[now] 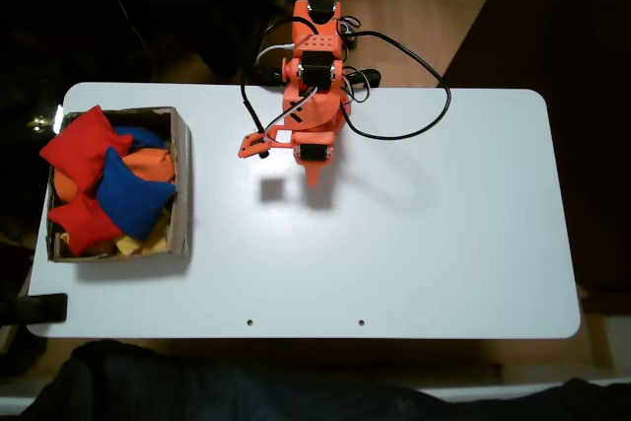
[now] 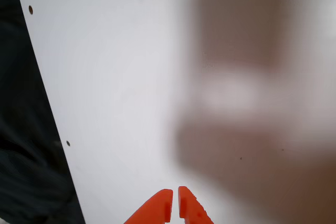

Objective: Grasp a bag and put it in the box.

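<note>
White and bare across most of its width, the tabletop (image 1: 444, 244) lay under your arm, with dark floor along the near edge and a wooden strip beyond the far one. Your gripper (image 1: 313, 180) hung over the middle of the far half in the fixed view, tips pointing toward the near edge; in the wrist view the two orange fingers (image 2: 157, 209) stood almost touching, only a thin slit between them, and nothing was held between them.

You had every bag well off to the left in the fixed view. The box (image 1: 183, 184) sat at the left end of the tabletop, and the bags were already piled inside it. One red bag (image 1: 84, 142) rode high at the far-left corner, its point hanging over the wall. A second red bag (image 1: 85, 220) lay toward the near-left corner, and a blue bag (image 1: 133, 194) lay across the middle between them, over orange bags (image 1: 150, 160). No bag lay loose on the tabletop.

So the relation you would have had to work from was plain: the box and its red bags lay to the left of the gripper, well apart from it, with open tabletop between. Judged from this, the placing looked done or nearly so. Your wrist camera faced blank tabletop with two small holes (image 2: 30, 10) near its edge.
</note>
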Available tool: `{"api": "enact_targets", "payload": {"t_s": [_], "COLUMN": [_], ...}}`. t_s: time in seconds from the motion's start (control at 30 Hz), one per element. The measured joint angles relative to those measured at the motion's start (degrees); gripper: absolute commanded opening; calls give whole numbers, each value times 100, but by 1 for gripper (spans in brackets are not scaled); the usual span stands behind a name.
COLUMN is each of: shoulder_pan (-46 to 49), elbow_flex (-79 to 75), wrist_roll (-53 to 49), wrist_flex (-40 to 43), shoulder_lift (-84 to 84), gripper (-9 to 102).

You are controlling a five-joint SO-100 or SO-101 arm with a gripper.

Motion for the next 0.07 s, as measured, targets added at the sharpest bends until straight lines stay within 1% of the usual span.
{"api": "enact_targets", "payload": {"t_s": [0.07], "shoulder_pan": [0], "elbow_flex": [0], "wrist_roll": [0], "wrist_flex": [0], "shoulder_lift": [0], "gripper": [0]}}
